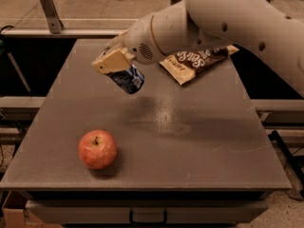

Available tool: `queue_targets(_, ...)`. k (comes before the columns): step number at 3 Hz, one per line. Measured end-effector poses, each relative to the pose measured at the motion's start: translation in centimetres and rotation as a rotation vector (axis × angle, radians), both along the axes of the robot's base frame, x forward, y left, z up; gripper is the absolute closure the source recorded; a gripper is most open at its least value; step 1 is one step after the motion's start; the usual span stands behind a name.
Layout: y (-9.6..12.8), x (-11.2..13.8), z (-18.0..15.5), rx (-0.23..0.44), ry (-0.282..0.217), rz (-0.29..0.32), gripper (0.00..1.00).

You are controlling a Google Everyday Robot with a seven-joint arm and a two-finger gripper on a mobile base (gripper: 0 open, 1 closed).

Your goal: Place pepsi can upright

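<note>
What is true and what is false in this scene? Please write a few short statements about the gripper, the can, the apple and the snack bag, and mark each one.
1. The gripper holds the pepsi can above the table. True.
2. The pepsi can stands upright on the table. False: it is tilted in the gripper, off the surface.
3. The apple sits near the front edge of the table, apart from the can. True.
4. The snack bag lies next to the apple. False: it lies at the far side, partly behind the arm.
</note>
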State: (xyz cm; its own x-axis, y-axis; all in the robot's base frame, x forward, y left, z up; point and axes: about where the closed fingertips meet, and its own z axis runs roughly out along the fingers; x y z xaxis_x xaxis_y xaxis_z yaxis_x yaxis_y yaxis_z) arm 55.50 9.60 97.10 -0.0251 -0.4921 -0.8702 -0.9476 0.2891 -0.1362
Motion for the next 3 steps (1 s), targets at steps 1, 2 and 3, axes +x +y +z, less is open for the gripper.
queue_targets(1,-1.4,-1.1,-0.4,0.165,-0.004,0.046,1.0)
queue_targets(2,-3.0,-1.8,-1.1,0.269,-0.022,0.08,1.0)
queue_targets(3,-4.5,-1.8,-1.7,0.339,-0.026,0.1,1.0)
